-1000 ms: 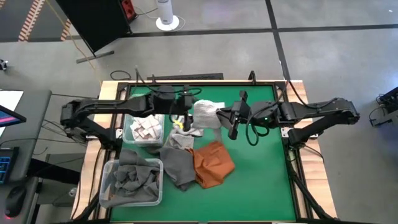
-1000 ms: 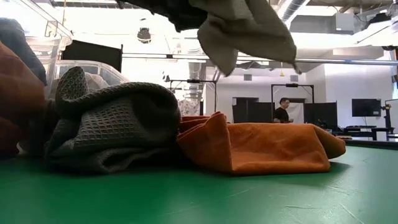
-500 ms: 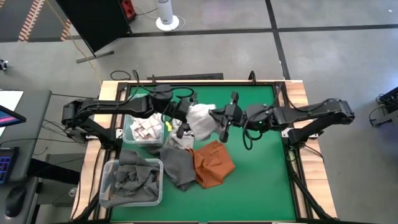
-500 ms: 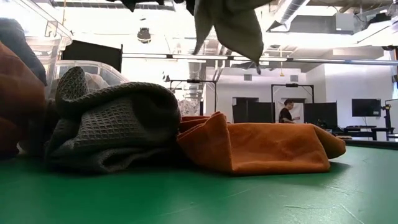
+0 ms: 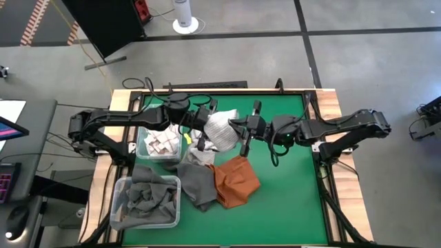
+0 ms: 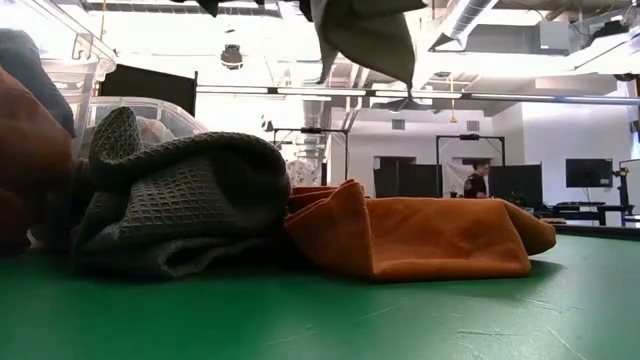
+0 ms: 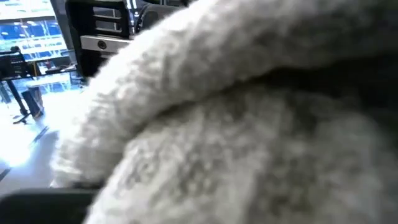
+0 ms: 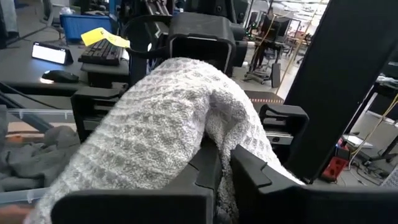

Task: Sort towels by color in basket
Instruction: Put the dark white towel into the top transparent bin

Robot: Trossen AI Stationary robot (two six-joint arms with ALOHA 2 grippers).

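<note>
A white waffle-weave towel (image 5: pixel 219 129) hangs in the air over the table's middle, between my two grippers; its lower end shows at the top of the low view (image 6: pixel 370 35). My left gripper (image 5: pixel 201 132) is at its left side, and the towel (image 7: pixel 249 124) fills that wrist view. My right gripper (image 8: pixel 224 162) is shut on its right side (image 5: pixel 240 132). A dark grey towel (image 5: pixel 196 180) and a rust-orange towel (image 5: pixel 236 180) lie crumpled on the green mat. My left gripper holds the white towel at its left end (image 5: pixel 210 127), coming level from the table's left; the towel itself hides the fingers, so the kind of hold does not show. My right gripper pinches a bunched fold of the towel (image 8: pixel 214 134) between its two fingers, level from the table's right. The towel is lifted clear of the table and arches up between the grippers.
A clear bin (image 5: pixel 158 142) with white and checked cloths stands at the left, and a second clear bin (image 5: pixel 146 202) holds grey towels near the front-left corner. Another pale cloth (image 5: pixel 200 154) lies under the grippers. Bare green mat (image 5: pixel 289 200) spreads to the right.
My right gripper has moved toward the table's left, with the white towel, up to the left gripper. The towel has bunched up between the two grippers, and its hanging end has narrowed and risen in the low view.
</note>
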